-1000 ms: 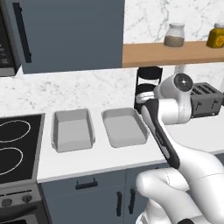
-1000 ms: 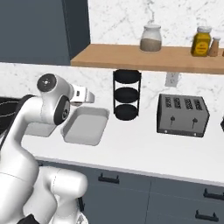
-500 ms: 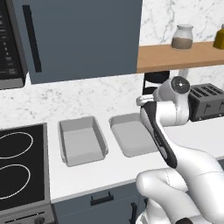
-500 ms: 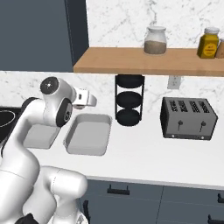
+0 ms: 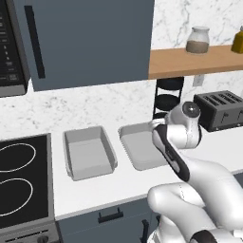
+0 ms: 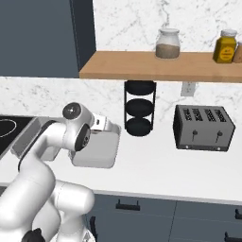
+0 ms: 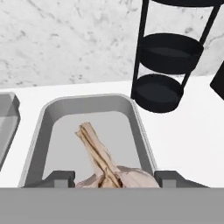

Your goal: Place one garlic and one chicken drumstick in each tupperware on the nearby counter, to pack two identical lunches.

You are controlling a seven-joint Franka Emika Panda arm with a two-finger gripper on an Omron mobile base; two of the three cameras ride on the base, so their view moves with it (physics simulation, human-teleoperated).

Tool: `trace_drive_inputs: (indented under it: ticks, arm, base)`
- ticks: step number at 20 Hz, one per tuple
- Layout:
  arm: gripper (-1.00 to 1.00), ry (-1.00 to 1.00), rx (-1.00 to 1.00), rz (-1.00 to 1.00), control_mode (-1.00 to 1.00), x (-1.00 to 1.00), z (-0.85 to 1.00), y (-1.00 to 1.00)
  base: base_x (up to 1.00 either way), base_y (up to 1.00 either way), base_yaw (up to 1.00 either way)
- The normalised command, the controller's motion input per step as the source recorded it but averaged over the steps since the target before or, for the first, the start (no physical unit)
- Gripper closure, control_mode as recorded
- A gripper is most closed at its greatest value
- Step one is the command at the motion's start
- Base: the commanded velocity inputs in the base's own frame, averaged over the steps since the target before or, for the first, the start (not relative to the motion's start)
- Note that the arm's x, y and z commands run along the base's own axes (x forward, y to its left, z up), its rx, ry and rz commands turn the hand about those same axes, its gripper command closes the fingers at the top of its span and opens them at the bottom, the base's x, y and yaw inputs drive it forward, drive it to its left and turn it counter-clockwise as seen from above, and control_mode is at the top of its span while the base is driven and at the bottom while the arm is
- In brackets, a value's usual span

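Observation:
Two grey tupperware trays stand side by side on the white counter [image 5: 95, 187]: the left one [image 5: 90, 154] and the right one [image 5: 140, 152]. In the hand view my gripper [image 7: 113, 179] is shut on a pale garlic [image 7: 107, 168], whose papery stem points up over the right tupperware [image 7: 87, 105]. That tray's floor is bare, and a corner of the left tupperware [image 7: 8, 109] shows beside it. From the right base view my hand hangs above the right tupperware [image 6: 97, 153]. The chicken drumstick is out of view.
A black three-tier rack [image 6: 139, 108] stands just behind the right tray, also in the hand view [image 7: 168, 65]. A dark toaster [image 6: 203, 127] sits further right. The stove top [image 5: 19, 180] lies left of the trays. A wooden shelf [image 6: 160, 66] with jars hangs above.
The whole picture has shifted in both base views, so the base has driven; the trays now sit nearer and lower. The garlic stays in the gripper.

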Motion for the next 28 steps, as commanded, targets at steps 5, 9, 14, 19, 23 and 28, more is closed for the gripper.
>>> trace_drive_inputs:
  ticks: [5,9,14,19,23,28]
  arm:
    - [1.0,0.16,0.1,0.0,-1.0,0.41,-0.81,0.05]
    - [1.0,0.01,0.0,0.0,-1.0,0.45,-0.26,0.01]
    - [1.0,0.0,0.0,0.0,-1.0,0.56,-0.24,0.1]
    - [1.0,0.01,0.0,0.0,-1.0,0.49,-0.3,0.09]
    - [-1.0,0.02,0.0,0.0,-1.0,0.45,-0.27,0.11]
    - [-1.0,0.0,0.0,-0.02,-1.0,0.25,-0.1,0.04]
  base:
    - [0.0,0.0,0.0]
    - [0.0,0.0,0.0]
    - [0.0,0.0,0.0]
    - [0.0,0.0,0.0]
    - [0.0,0.0,0.0]
    - [0.0,0.0,0.0]
